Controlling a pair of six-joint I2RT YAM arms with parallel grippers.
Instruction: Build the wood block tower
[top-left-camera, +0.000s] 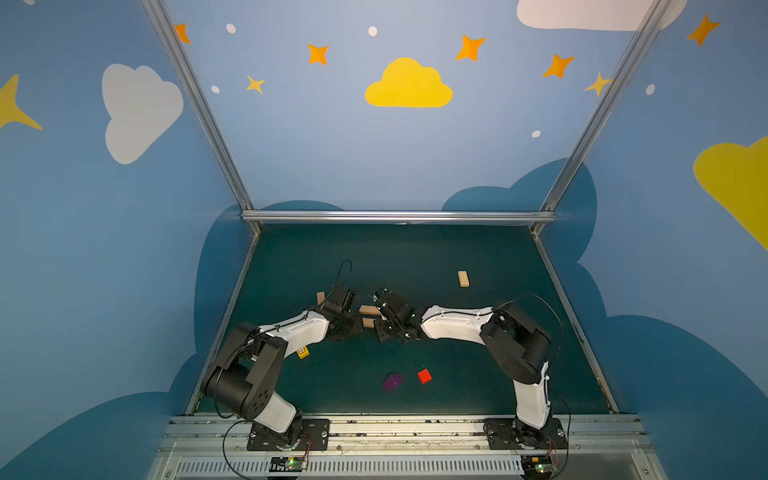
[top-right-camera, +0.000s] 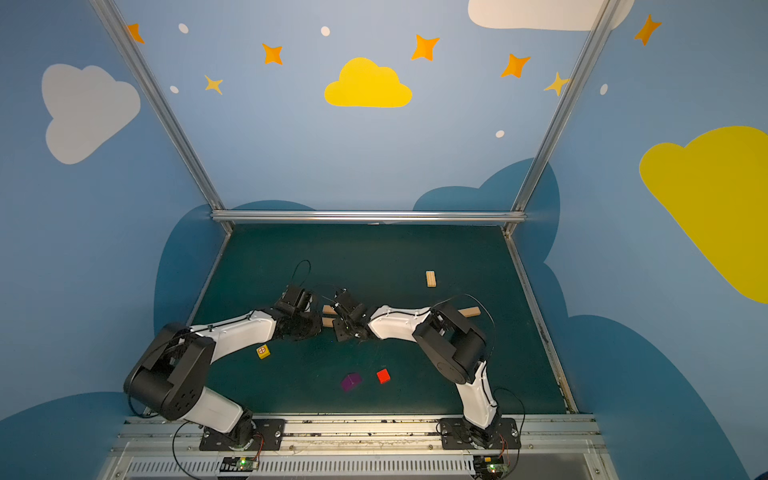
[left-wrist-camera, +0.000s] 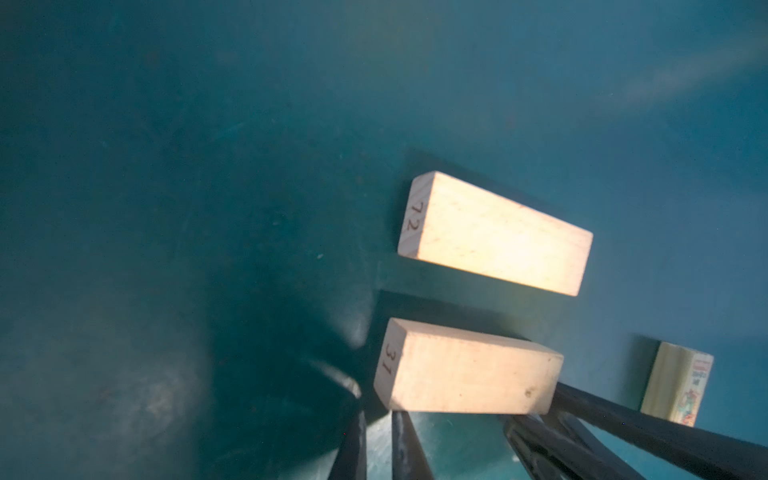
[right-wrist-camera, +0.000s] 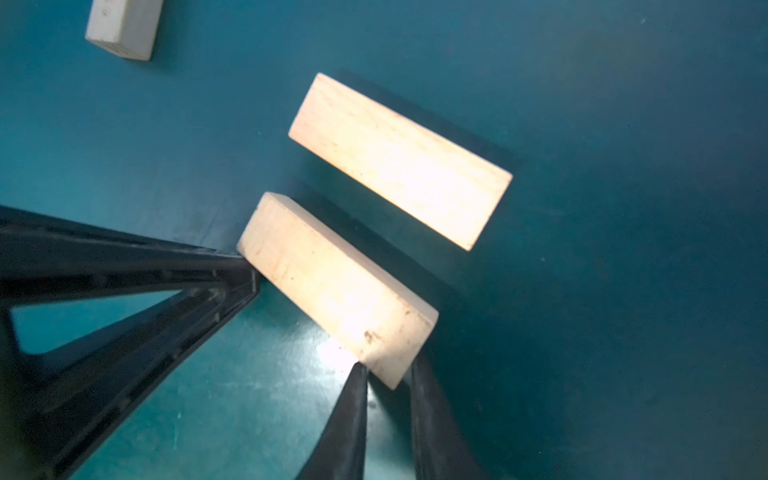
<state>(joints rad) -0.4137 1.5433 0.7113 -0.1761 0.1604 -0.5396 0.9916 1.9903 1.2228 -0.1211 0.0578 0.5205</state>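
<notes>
Barely begun, I judge: nothing is stacked. At the middle of the bench (top-left-camera: 374, 257) the far plank (right-wrist-camera: 399, 158) and near plank (right-wrist-camera: 336, 286), both pale tan, lie parallel, slightly apart. The right gripper (right-wrist-camera: 388, 374) has its jaws closed on the near plank's right end. The left gripper (left-wrist-camera: 376, 409), jaws closed and empty, touches its left end. The yellow cube (top-left-camera: 303, 352), purple cube (top-left-camera: 392, 382), red cube (top-left-camera: 424, 375) and a loose plank (top-left-camera: 463, 279) wait apart.

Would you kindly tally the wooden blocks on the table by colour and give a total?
Tan planks: 5 (far plank, left plank, farther middle plank, nearer middle plank, plank behind the right arm at)
Yellow cube: 1
Red cube: 1
Purple cube: 1
Total: 8
</notes>
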